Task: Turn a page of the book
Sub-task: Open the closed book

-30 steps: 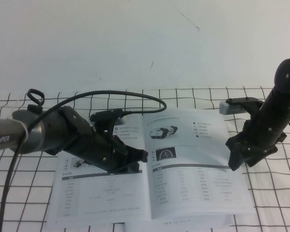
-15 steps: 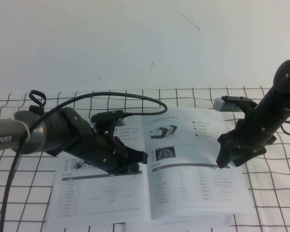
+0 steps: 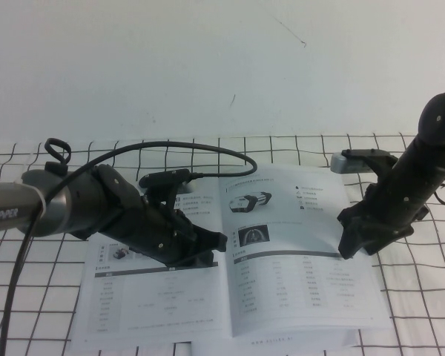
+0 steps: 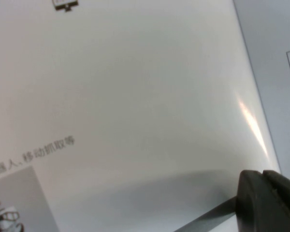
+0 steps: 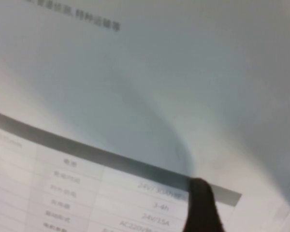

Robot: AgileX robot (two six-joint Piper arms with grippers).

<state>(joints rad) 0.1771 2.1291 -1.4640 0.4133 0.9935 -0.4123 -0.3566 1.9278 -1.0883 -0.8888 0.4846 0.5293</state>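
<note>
Right gripper (image 3: pixel 350 245) sits low over the outer edge of the page (image 3: pixel 297 252), jaws spread wide, nothing held; one fingertip (image 5: pixel 201 205) shows dark against the grey table bar. Left gripper (image 3: pixel 211 248) presses the left-hand leaf near the spine, jaws closed together. The book (image 3: pixel 163 304) lies open flat on the gridded table (image 3: pixel 30 297).

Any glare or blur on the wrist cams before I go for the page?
Left wrist view: a bright glare streak on the glossy book near the left claw. Right wrist view: soft focus, a curved shadow across the page by the right claw. High view: even light.
</note>
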